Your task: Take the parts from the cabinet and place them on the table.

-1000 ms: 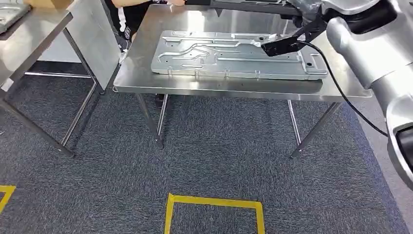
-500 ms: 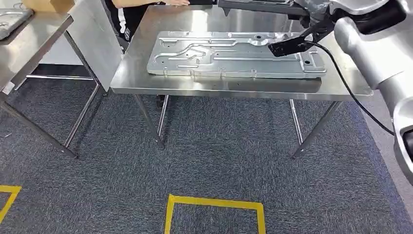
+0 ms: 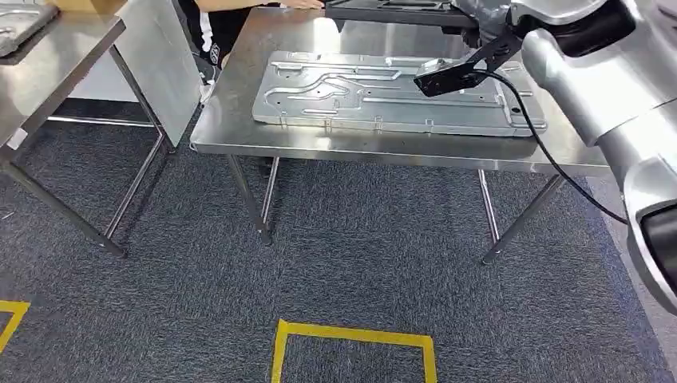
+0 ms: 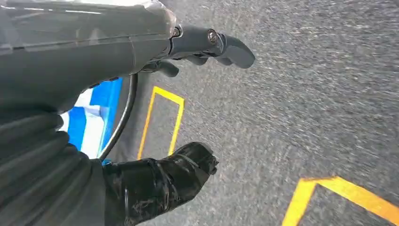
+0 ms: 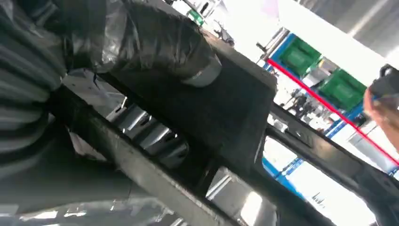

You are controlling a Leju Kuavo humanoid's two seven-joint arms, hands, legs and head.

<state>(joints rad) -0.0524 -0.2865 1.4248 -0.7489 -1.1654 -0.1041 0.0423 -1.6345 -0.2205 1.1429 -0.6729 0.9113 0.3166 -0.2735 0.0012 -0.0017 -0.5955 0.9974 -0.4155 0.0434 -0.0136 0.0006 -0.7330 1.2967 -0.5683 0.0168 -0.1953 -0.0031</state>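
1. Looking down from the head view at a steel tabletop [image 3: 239, 136] carrying a long silver stamped metal part [image 3: 383, 94], lying flat along its middle. Reaching in from the right, the silver right arm [image 3: 607, 88] stretching over the far right end of the tabletop, with a dark black frame part [image 3: 391, 9] showing at the far edge beyond it. Showing also a person's hand [image 3: 299, 4] at the far edge, a second steel table [image 3: 56, 48] at left, and yellow floor tape [image 3: 351, 335] on grey carpet.
2. Hanging over the carpet in the left wrist view, left hand [image 4: 188, 108] holding nothing, fingers [image 4: 226, 47] lightly curled and apart from the thumb.
3. Gripping the black frame part [image 5: 226, 108] in the right wrist view, right hand [image 5: 141, 42] wrapping its dark fingers over the top edge.
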